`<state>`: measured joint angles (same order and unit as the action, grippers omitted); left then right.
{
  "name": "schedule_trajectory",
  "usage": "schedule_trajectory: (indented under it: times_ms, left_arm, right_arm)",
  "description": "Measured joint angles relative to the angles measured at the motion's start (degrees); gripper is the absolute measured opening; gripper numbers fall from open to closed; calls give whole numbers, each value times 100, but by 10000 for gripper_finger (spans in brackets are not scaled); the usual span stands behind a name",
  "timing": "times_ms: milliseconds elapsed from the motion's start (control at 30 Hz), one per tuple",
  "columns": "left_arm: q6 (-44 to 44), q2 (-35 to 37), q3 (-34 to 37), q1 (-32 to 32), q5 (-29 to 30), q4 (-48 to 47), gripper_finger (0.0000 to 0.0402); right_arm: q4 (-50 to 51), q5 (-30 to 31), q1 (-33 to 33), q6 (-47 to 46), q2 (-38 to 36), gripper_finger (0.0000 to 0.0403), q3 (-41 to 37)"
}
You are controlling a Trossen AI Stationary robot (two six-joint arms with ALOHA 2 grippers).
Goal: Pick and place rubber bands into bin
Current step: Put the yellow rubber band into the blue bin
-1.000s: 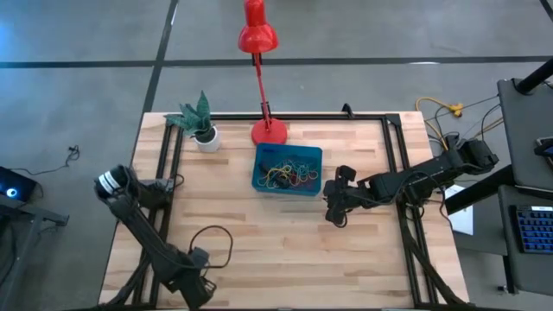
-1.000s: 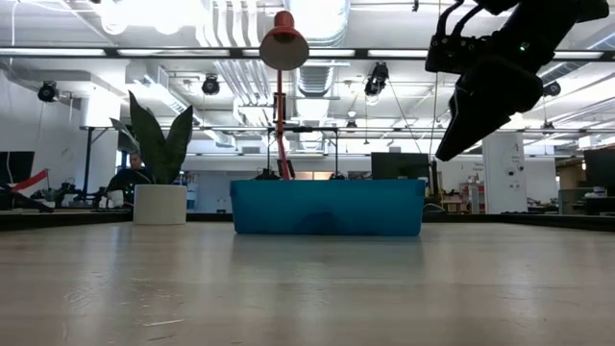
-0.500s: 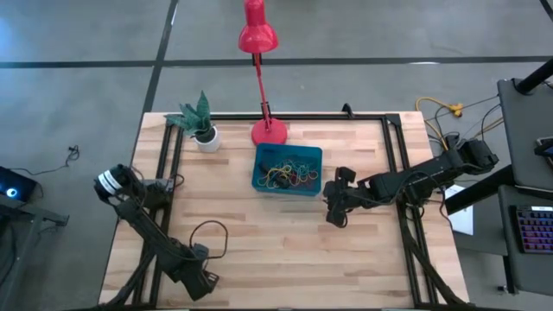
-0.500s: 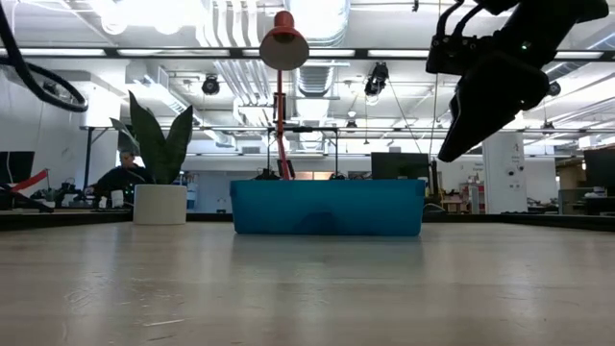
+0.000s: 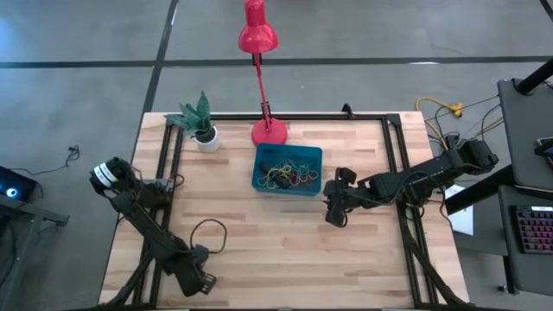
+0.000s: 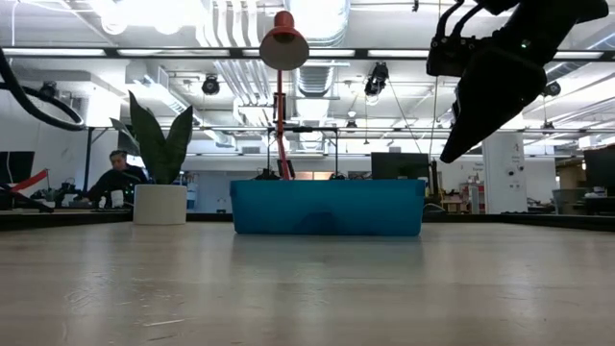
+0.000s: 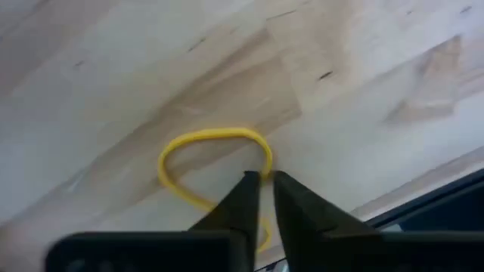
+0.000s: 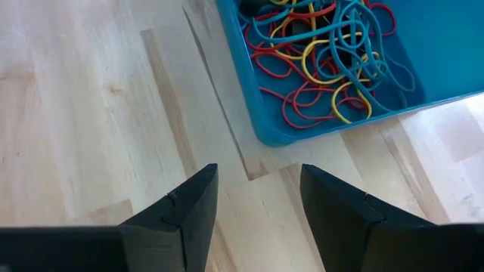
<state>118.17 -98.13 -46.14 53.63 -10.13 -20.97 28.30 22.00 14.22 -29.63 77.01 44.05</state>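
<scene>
Left gripper (image 7: 261, 181): fingers have just pinched shut on a yellow rubber band (image 7: 212, 162) lying on the bench (image 7: 363, 68).
Right gripper (image 8: 253, 189): waits open beside the bin (image 8: 454, 53).
Meaning: band secured, ready to carry.

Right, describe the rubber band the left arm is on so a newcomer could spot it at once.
Start at the wooden table and go to its near left corner, far from the teal bin. There the left gripper pinches a lone yellow rubber band lying on bare wood. Every other band is tangled in the bin; this one lies alone.
</scene>
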Motion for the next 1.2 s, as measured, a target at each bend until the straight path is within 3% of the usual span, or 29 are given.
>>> schedule_trajectory:
  times_ms: [67, 267, 367, 533, 633, 733, 867, 967, 1067, 1200]
  left_arm:
    - [-41, -3, 14, -4, 94, 100, 8]
    - [-16, 145, 3, -13, 772, 276, 1]
    - [4, 418, 3, -79, 1815, 454, 0]
    - [-194, 1097, 17, -328, 4136, 443, 0]
    - [-1089, 1669, 32, -521, 5483, 567, 0]
    - [-2563, 2325, 31, -869, 6155, 1007, 0]
    - [-4812, 3049, 31, -1572, 6039, 1853, 0]
    - [-6225, 3358, 32, -2393, 5337, 2579, 0]
    - [-7074, 3354, -48, -3382, 4316, 3015, 0]
    - [-7568, 3041, -223, -4555, 3242, 3101, 0]
  right_arm:
    - [2, 0, 0, 0, 0, 176, 0]
    - [-3, 4, 0, 0, 0, 176, 0]
    - [-5, 42, -2, 0, 0, 176, 0]
    - [-14, 50, -3, 2, 0, 176, 0]
    - [-18, 52, -2, 2, 1, 176, 0]
    - [-23, 52, -2, 2, 2, 176, 0]
    - [-22, 52, -2, -18, 2, 176, 0]
    - [-19, 51, -2, -30, 2, 176, 0]
    - [-4, 46, -2, -140, 2, 176, 0]
    - [39, 44, 2, -480, 2, 176, -2]
